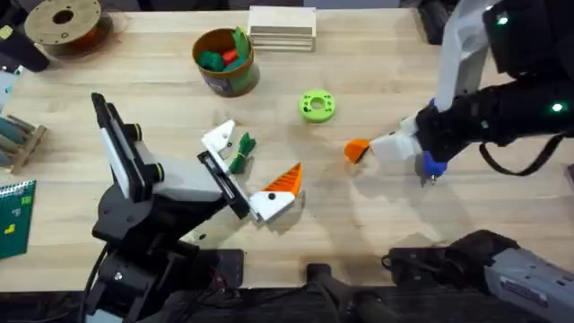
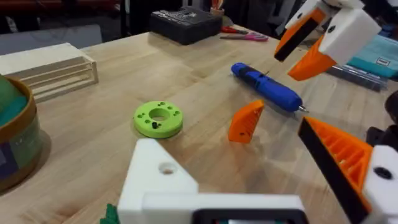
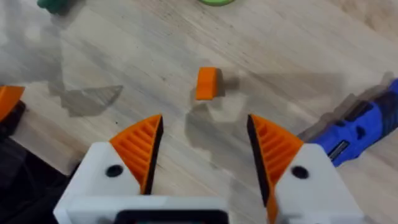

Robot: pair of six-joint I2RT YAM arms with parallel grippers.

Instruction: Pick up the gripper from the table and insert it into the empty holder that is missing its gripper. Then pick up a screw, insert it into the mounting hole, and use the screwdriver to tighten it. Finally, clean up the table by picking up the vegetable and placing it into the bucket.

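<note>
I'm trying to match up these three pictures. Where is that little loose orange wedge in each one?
Overhead: the orange wedge lies on the table right of centre, just left of the right arm's white fingers.
Left wrist: it stands right of centre, right of the green ring.
Right wrist: it lies above centre, beyond the open orange fingers.
Shared landmark: the blue screwdriver, close beside the wedge in every view.

We count 1 loose orange fingertip [image 2: 245, 122], 1 blue screwdriver [image 2: 267, 88], 1 green ring-shaped disc [image 1: 317, 106], 1 leafy toy vegetable [image 1: 242, 152], 1 bucket [image 1: 225, 61], 1 wooden spool [image 1: 65, 22] and 2 robot arms.
</note>
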